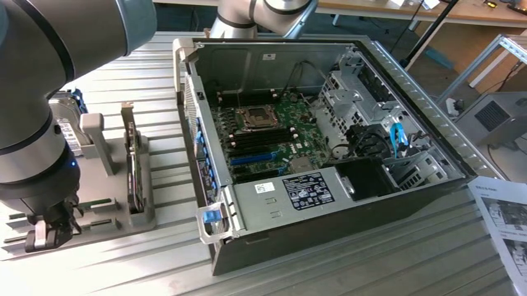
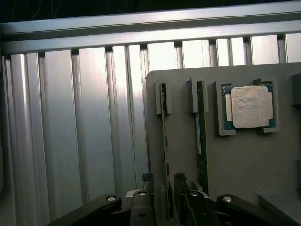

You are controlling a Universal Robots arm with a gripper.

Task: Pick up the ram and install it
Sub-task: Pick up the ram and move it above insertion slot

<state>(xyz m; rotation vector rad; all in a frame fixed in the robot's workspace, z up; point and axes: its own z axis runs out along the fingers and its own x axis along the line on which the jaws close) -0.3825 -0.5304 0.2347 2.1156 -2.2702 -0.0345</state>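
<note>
The ram (image 2: 165, 141) is a thin green stick standing on edge in a slot of the grey holder (image 2: 183, 160). Its twin (image 2: 201, 136) stands in the slot beside it. My gripper (image 2: 167, 207) is open and low over the holder. The near end of the ram runs in between its two dark fingers (image 2: 146, 205), which stand a little apart from it on either side. In the exterior view my gripper (image 1: 41, 237) hangs at the near left end of the holder (image 1: 103, 213), where two sticks show on edge.
A square silver processor chip (image 2: 249, 106) lies in a pocket of the holder beyond the twin. The open computer case (image 1: 272, 191) stands on the exterior view's right, with the motherboard's dark memory slots (image 1: 259, 143) exposed. A paper sheet (image 1: 504, 216) lies at the far right.
</note>
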